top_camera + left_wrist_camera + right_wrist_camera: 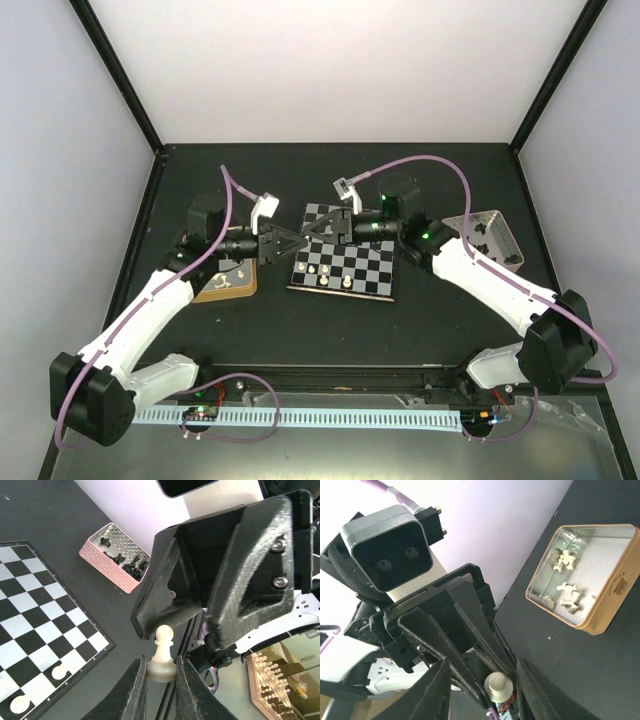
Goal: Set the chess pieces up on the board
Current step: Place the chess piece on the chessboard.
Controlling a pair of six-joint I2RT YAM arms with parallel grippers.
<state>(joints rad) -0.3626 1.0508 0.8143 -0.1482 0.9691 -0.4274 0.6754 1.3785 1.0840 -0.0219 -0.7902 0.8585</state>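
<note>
The board (372, 272) lies mid-table with about five cream pieces (327, 270) near its front edge. My left gripper (161, 667) is shut on the base of a cream-white pawn (162, 652), held in the air over the board's left edge. My right gripper (485, 680) faces it tip to tip and stands open, one finger on each side of the pawn (499, 686) with gaps showing. In the top view the two grippers meet at the board's left side, left gripper (295, 243) against right gripper (318, 232); the pawn is too small to make out there.
A gold-sided tin (615, 625) holding cream pieces (567, 587) (228, 285) sits left of the board, partly under the left arm. A pinkish-silver tin (117, 557) with black pieces stands to the board's right (487, 238). A pale ruler strip (330, 417) lies at the near edge.
</note>
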